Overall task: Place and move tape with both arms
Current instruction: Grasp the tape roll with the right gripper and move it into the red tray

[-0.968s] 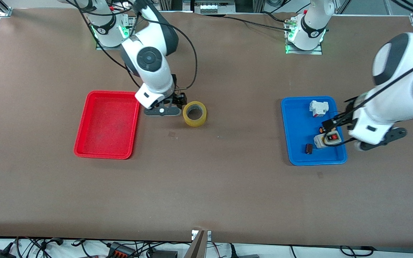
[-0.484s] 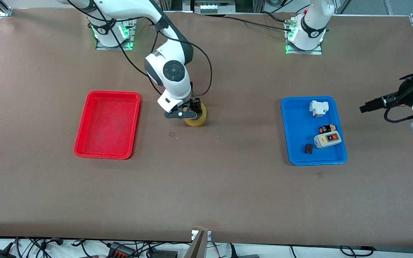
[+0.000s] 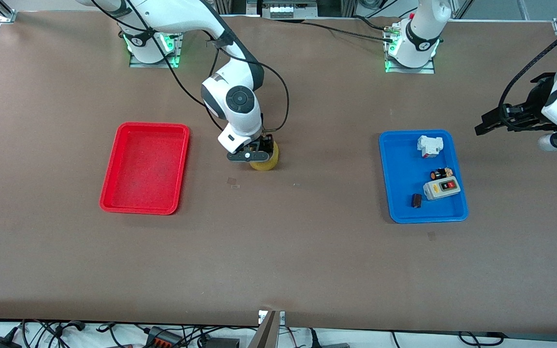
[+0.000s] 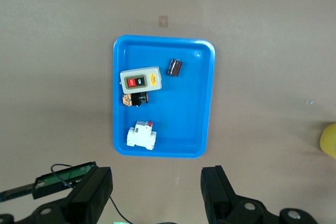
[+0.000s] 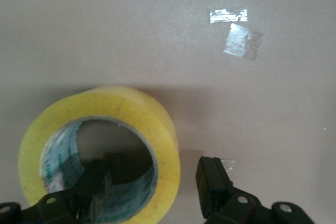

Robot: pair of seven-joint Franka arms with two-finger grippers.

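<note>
The ring-shaped roll of translucent yellow-amber tape (image 3: 265, 162) lies flat on the brown worktop (image 3: 278, 261), between the shallow red plastic tray (image 3: 145, 167) toward the right arm's end and the shallow blue plastic tray (image 3: 422, 212) toward the left arm's end, much closer to the red one. The right hand (image 3: 251, 155) is down at the roll; in the right wrist view its fingers are spread and straddle the roll's wall, one finger (image 5: 94, 184) inside the centre hole and the other (image 5: 212, 182) just outside the yellow rim (image 5: 100, 150), without visibly pressing on it. Faint greenish printing lines the inside of the core, too blurred to read. Two scraps of clear tape (image 5: 237, 32) are stuck to the worktop near the roll. The left hand (image 3: 493, 123) hangs in the air over bare worktop past the blue tray at the left arm's end, waiting, its fingers (image 4: 92, 195) spread wide with nothing between them. In the blue tray lie a white block-shaped breaker (image 4: 142, 136), a grey switch box with a red button and yellow label (image 4: 140, 80) whose writing is illegible, a small black-and-orange part (image 4: 134, 99), and a small dark cylinder (image 4: 175, 67).
</note>
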